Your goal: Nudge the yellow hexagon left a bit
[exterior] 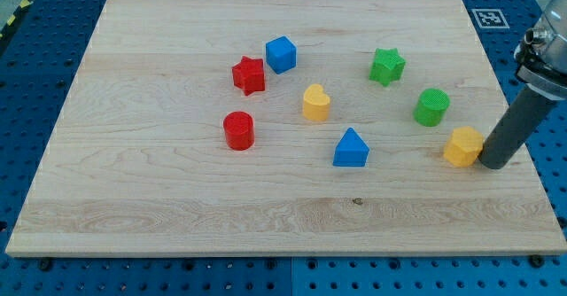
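Wooden board (177, 190) on blue pegboard: yellow hexagon (462, 146), left of my tip (493, 165) and touching or nearly so, looks light, rigid and likely to slide easily. Holding nothing, the tip should press its right face squarely.

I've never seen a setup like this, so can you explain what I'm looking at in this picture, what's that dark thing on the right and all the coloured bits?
One camera looks down at a wooden board. The dark rod belongs to a robot arm; it has no pincer and holds nothing, it only pushes. My tip sits just to the view's right of the yellow hexagon, close against it. Also on the board: a green cylinder, green star, blue triangular block, yellow heart, blue cube, red star and red cylinder.
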Controlling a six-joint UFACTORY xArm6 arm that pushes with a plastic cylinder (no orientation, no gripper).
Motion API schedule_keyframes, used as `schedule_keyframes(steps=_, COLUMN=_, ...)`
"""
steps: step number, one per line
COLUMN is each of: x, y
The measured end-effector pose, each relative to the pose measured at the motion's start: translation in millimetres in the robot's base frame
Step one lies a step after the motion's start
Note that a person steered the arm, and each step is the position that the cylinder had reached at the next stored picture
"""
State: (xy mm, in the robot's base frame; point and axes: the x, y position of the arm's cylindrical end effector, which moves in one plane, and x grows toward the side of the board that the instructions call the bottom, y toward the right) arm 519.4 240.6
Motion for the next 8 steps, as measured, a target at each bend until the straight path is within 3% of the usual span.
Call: schedule_keyframes(steps=8, x=-17, y=0)
